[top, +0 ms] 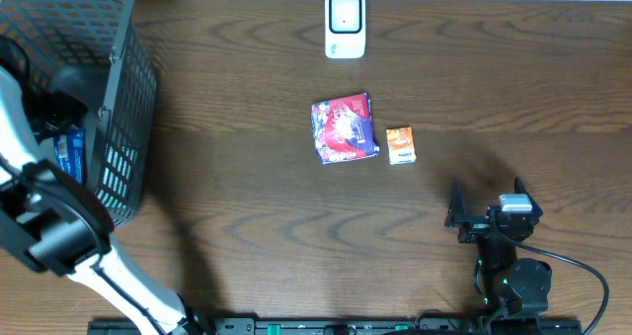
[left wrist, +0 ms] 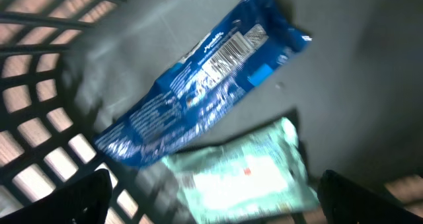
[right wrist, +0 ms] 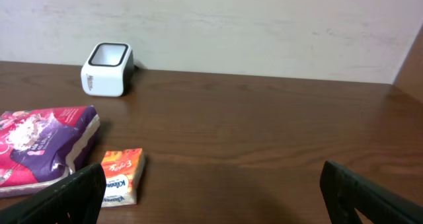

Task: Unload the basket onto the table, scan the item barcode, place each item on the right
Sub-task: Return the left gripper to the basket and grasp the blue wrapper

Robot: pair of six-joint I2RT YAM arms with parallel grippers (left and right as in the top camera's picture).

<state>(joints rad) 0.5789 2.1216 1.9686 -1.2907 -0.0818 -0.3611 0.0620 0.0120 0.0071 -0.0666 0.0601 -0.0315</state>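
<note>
The left gripper (left wrist: 215,184) has its fingers (left wrist: 79,197) spread wide with nothing between them, only their dark tips showing at the lower corners of the wrist view. It hangs inside the grey mesh basket (top: 123,88) at the table's left end. Directly below lies a pale green packet (left wrist: 244,171), blurred, so its print cannot be read. Touching its upper edge, and possibly overlapping it, lies a blue packet (left wrist: 198,85), set diagonally on the basket floor with its barcode facing up. The right gripper (right wrist: 211,174) is likewise wide open and empty, low over the wooden table (top: 247,207) near the front right. Ahead of it and to its left sits a small orange pack (right wrist: 122,178), and just beside that a larger purple and red packet (right wrist: 39,148); the two lie close together near the table's middle. Beyond them, by the far edge, stands the white scanner (right wrist: 108,69), well apart from both grippers and from the basket.
</note>
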